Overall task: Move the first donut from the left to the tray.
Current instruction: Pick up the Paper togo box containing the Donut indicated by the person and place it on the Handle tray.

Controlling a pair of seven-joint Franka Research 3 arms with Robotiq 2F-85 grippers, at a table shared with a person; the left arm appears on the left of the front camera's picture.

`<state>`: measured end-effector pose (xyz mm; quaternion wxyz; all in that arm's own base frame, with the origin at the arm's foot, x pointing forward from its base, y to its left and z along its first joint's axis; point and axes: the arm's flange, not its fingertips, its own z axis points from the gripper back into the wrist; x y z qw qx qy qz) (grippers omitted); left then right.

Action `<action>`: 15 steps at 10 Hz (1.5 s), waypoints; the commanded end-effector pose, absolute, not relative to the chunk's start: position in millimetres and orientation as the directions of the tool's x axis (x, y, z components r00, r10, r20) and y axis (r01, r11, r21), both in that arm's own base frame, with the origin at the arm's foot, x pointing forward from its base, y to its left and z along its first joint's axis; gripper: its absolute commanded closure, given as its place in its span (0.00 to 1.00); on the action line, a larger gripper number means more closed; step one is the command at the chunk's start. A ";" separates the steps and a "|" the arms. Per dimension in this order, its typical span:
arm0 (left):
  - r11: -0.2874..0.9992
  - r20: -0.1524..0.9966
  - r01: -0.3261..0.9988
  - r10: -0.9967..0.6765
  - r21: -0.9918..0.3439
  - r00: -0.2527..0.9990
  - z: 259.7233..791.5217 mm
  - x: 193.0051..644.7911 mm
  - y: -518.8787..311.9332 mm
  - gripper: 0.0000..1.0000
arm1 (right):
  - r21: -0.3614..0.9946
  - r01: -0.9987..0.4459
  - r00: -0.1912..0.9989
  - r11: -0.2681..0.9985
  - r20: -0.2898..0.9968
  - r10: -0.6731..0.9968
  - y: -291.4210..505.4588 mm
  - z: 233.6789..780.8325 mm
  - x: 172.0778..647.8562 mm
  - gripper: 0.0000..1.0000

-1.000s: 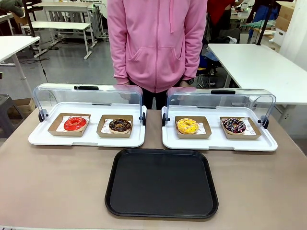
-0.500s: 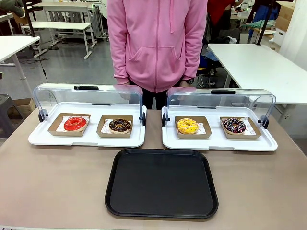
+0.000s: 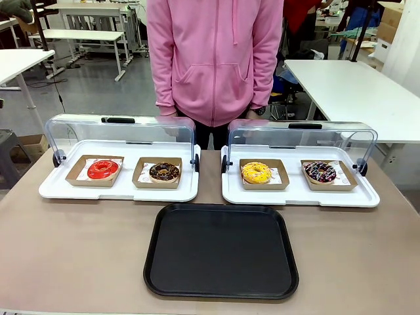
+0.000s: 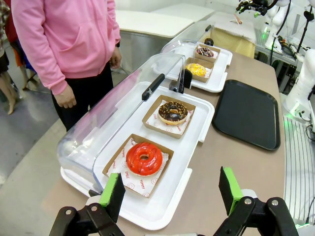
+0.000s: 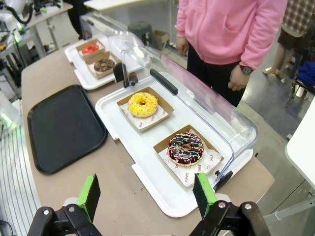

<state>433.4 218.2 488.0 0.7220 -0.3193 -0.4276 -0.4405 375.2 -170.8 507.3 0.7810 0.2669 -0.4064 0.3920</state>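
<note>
Bright, even overhead light gives you only soft, faint shadows. You see pale glare on the clear lids [image 3: 121,134] and wide-angle bending at the wrist views' edges.

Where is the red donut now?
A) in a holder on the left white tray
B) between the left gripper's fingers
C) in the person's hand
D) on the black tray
A: the red donut sits in its brown holder on the white tray, beside the chocolate donut.

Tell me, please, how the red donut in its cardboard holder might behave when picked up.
The red donut looks soft and glossy, so pinching it would probably dent or smear it. Its shallow cardboard holder seems thin and light, likely flexing if gripped by one wall.
</note>
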 end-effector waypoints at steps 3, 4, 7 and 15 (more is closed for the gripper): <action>0.411 0.895 0.907 -0.367 -0.086 0.252 488.5 433.9 217.5 0.00 | 0.090 -0.832 0.344 0.547 0.858 0.382 -169.3 507.1 377.3 0.00; 0.411 0.895 0.907 -0.367 -0.086 0.252 488.5 433.9 217.5 0.00 | 0.090 -0.832 0.344 0.547 0.858 0.382 -169.3 507.1 377.3 0.00; 0.411 0.895 0.907 -0.367 -0.086 0.252 488.5 433.9 217.5 0.00 | 0.090 -0.832 0.344 0.547 0.858 0.382 -169.3 507.1 377.3 0.00; 0.411 0.895 0.907 -0.367 -0.086 0.252 488.5 433.9 217.5 0.00 | 0.090 -0.832 0.344 0.547 0.858 0.382 -169.3 507.1 377.3 0.00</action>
